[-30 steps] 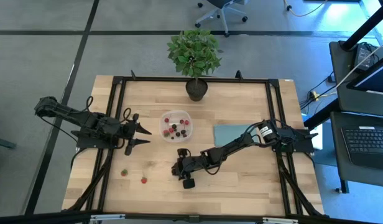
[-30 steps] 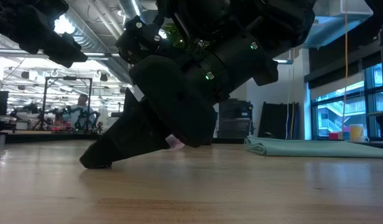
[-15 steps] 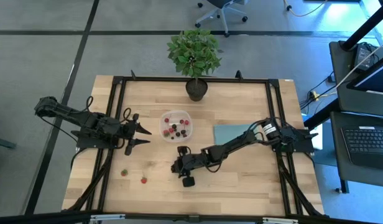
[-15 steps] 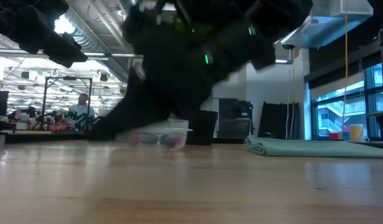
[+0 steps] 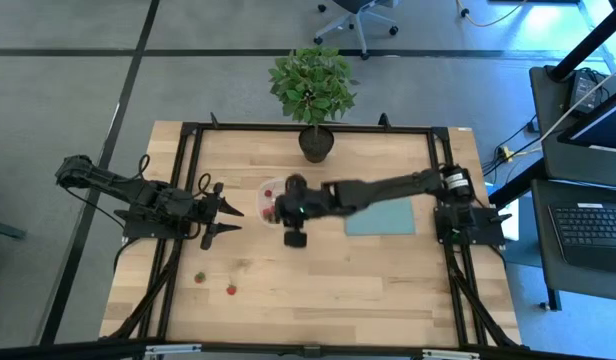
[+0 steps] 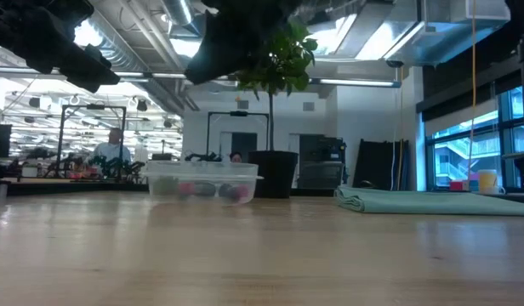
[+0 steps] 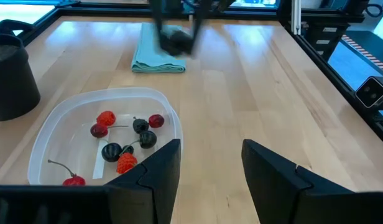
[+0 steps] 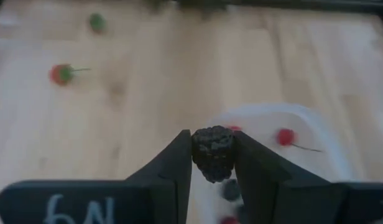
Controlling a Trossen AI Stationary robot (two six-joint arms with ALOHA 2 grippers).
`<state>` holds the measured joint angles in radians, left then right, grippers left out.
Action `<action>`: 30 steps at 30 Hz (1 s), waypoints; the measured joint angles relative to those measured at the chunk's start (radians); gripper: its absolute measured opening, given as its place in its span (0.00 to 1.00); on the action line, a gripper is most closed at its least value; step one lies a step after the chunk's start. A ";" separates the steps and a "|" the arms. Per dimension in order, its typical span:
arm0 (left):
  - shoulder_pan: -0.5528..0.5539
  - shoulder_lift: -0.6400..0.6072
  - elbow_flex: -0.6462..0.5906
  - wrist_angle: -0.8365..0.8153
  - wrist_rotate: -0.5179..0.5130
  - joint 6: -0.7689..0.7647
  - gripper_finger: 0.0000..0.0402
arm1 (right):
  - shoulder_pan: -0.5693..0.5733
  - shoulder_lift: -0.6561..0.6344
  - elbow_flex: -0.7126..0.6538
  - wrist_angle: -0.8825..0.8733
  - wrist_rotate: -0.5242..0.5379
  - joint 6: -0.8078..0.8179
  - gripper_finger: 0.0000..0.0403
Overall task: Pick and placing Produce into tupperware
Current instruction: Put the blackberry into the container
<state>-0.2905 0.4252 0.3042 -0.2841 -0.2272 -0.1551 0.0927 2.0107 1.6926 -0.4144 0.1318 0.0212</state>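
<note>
High view: the right gripper (image 5: 288,212) is seen reaching across the wooden counter (image 5: 388,270) to the tub (image 5: 271,191), most of which is covered by the arm. Right wrist view: the jaws are clamped on a blackberry (image 8: 212,152), held above the near edge of the tub (image 8: 316,134), in which a red berry with a stem (image 8: 285,137) and darker berries below the jaws can be made out. Two loose berries are seen on the counter well apart from the tub, a red one (image 8: 61,73) and a greenish one (image 8: 96,22); in the high view they lie near the front left of the counter, red (image 5: 230,290) and greenish (image 5: 200,278). The left gripper (image 5: 228,219) is held just beside the tub on its left, with its jaws apart and nothing between them. Left wrist view: the tub (image 7: 51,124) is shown holding red berries (image 7: 106,117) and dark berries (image 7: 140,126), some with stems, and a folded teal cloth (image 7: 155,56) is seen beyond it. In the high view the cloth (image 5: 383,222) lies to the right of the tub, partly under the right arm, and a potted plant (image 5: 312,92) stands at the back edge of the counter. Low view: the tub (image 6: 203,180) rests flat on the counter with berries visible through its wall, the plant pot (image 6: 275,173) is just behind it, and the cloth (image 6: 415,201) lies to the right.
</note>
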 joint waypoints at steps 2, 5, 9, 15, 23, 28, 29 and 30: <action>0.000 0.000 0.000 0.000 0.000 0.000 0.41 | -0.033 0.014 0.076 -0.107 0.000 0.009 0.26; 0.000 0.000 0.000 0.000 0.000 0.000 0.41 | -0.084 0.041 0.163 -0.233 0.000 0.052 0.26; 0.000 0.000 0.000 0.000 0.000 0.000 0.41 | -0.137 0.082 0.210 -0.298 0.002 0.056 0.26; 0.000 0.000 0.000 -0.003 0.000 0.000 0.41 | -0.165 0.154 0.200 -0.301 -0.029 0.075 0.26; 0.000 0.000 0.000 -0.004 0.000 0.000 0.41 | -0.166 0.259 0.200 -0.296 -0.032 0.076 0.26; 0.000 0.000 0.000 -0.004 0.000 0.000 0.41 | -0.166 0.308 0.200 -0.291 -0.032 0.076 0.26; 0.000 0.000 0.000 -0.004 0.000 0.000 0.41 | -0.166 0.315 0.199 -0.292 -0.032 0.076 0.26; 0.000 0.000 0.000 -0.004 0.000 0.000 0.41 | -0.166 0.321 0.199 -0.290 -0.032 0.076 0.26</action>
<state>-0.2903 0.4252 0.3041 -0.2878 -0.2272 -0.1549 -0.0738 2.3317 1.8919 -0.7043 0.0998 0.0971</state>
